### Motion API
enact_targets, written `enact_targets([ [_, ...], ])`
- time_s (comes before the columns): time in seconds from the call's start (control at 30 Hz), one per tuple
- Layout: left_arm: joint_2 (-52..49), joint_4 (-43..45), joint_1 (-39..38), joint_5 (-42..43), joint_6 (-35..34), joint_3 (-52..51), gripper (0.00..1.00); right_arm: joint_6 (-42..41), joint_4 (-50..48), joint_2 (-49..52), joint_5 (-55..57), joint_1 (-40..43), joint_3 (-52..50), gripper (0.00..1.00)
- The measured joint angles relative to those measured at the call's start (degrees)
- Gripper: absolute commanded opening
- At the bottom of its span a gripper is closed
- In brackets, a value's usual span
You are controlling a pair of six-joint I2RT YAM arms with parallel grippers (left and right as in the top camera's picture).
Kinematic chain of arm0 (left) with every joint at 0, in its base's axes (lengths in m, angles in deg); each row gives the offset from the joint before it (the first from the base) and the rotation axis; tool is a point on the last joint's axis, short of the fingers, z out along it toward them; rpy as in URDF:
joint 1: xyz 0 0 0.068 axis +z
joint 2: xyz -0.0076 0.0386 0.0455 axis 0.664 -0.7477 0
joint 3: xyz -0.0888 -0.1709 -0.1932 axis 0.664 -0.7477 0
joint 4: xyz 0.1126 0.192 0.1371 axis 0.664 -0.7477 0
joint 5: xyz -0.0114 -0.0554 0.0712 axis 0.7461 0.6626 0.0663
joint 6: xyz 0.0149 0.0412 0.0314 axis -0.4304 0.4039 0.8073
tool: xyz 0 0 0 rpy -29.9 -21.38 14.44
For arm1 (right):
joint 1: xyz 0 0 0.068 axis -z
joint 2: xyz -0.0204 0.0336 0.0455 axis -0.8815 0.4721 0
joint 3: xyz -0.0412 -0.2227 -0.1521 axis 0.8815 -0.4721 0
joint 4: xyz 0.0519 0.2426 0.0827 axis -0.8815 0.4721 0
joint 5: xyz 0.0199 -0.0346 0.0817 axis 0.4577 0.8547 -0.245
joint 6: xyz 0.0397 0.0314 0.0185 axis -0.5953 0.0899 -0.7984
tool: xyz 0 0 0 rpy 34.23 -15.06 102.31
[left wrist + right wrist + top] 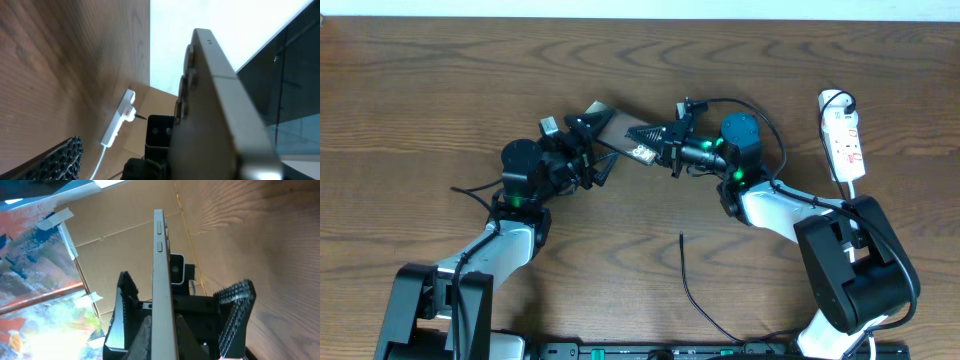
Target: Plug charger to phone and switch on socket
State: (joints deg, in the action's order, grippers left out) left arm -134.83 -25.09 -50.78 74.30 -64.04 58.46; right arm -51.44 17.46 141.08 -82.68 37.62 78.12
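Note:
The phone [620,132] is held up flat over the table's far middle, between both grippers. In the right wrist view its thin pale edge [161,270] runs up the middle, and my right gripper [163,342] is shut on it. My left gripper [582,142] is open with its fingers spread to either side of the phone; one textured finger [55,159] stands well apart from the phone's edge [220,100]. The charger [686,275] lies loose on the table near the front, held by neither gripper. The socket [843,138] lies at the far right and also shows in the left wrist view [122,117].
The socket's white cord [850,190] runs toward the right arm's base [855,265]. The left arm's base [435,300] sits at the front left. Brown cardboard [115,245] and a painted sheet [35,270] stand beyond the table.

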Motion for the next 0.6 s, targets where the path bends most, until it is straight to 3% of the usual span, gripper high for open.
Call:
enact_targets([
  [0.6,0.00,0.04,1.68,-2.45,12.00,0.00,0.92,2.99,0.85,0.00,0.98,-0.83,0.00,0.01],
])
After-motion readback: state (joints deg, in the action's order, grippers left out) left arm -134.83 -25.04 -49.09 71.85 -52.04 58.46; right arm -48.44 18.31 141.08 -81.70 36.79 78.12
